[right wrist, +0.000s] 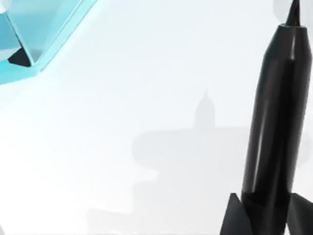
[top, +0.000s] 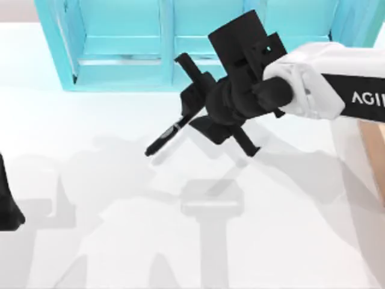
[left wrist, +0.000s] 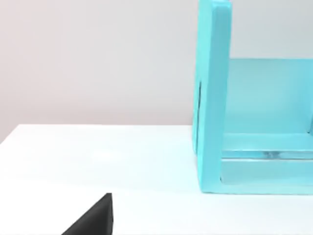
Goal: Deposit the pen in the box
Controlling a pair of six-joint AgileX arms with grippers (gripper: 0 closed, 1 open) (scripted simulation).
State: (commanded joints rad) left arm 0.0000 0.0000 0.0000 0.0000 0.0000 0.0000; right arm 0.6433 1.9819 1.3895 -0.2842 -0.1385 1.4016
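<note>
Black pen [top: 170, 133] in right pincer [top: 191, 114], tip pointing lower-left

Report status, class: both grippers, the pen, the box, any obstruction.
Right gripper shut on pen, lifted over table centre. Left gripper parked at left edge. Box at right edge, path open. Turquoise shelf behind.

A turquoise shelf unit [top: 180, 42] stands at the white table's [top: 120, 229] far edge.
</note>
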